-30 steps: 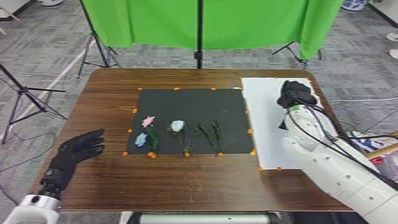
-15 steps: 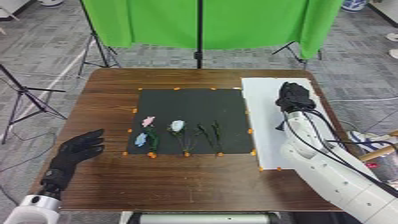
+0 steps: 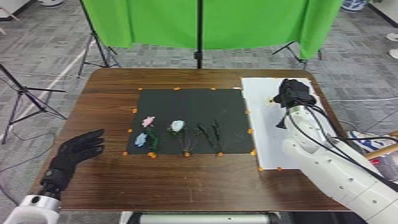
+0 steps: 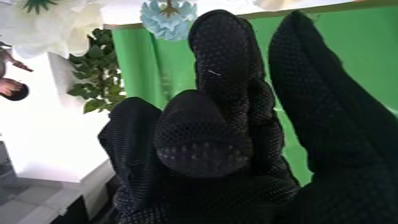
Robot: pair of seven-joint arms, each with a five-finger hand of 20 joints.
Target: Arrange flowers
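My left hand (image 3: pixel 80 146) is open over the table's left side. My right hand (image 3: pixel 294 94) is above the white board, a small yellowish spot (image 3: pixel 271 101) beside it. On the dark mat lie a pink flower (image 3: pixel 147 121), a blue flower (image 3: pixel 140 140), a white flower (image 3: pixel 178 125) and green stems (image 3: pixel 216 134). In the right wrist view, my right hand (image 4: pixel 204 135) has mostly curled fingers, with nothing visible between them; past them are large white petals (image 4: pixel 53 30) and a pale blue bloom (image 4: pixel 169 21).
The dark mat (image 3: pixel 191 105) and white board (image 3: pixel 266 150) lie on the brown table (image 3: pixel 107 195), with orange markers round them. A green curtain (image 3: pixel 151 25) and black stands are beyond the far edge. A leafy plant (image 4: pixel 96 72) shows in the right wrist view.
My right hand has shifted slightly towards the table's far edge, and the yellowish spot has come into sight at its left. The left hand and the flowers on the mat have kept still.
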